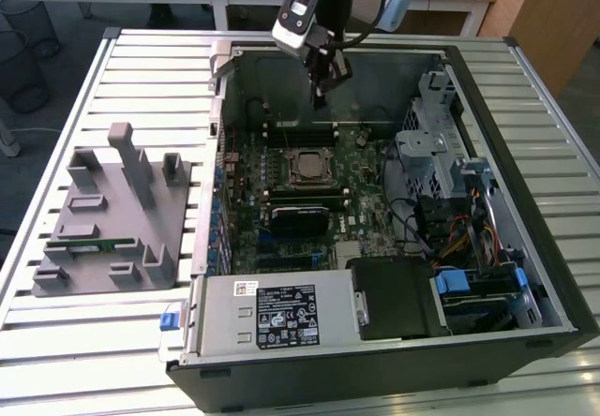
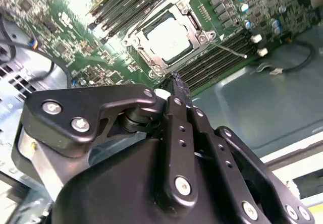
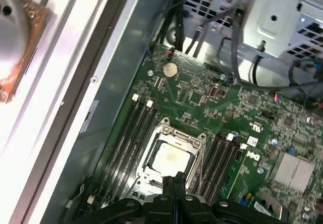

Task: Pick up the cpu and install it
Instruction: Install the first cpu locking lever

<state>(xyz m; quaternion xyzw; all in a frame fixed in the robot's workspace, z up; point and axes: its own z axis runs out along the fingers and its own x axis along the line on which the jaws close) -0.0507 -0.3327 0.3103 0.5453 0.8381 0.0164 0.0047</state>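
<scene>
The cpu (image 3: 170,157) lies flat in the socket (image 3: 171,153) on the motherboard (image 1: 309,186), its pale metal top facing up, so the install looks largely done. The gripper (image 1: 322,86) hangs above the open computer case (image 1: 506,247), toward twelve o'clock of the socket in the exterior view, fingers pressed together and holding nothing. The grey fixture (image 1: 112,215) sits on the slatted counter (image 1: 56,341) at nine o'clock of the case, a green memory stick (image 1: 89,244) resting in it.
</scene>
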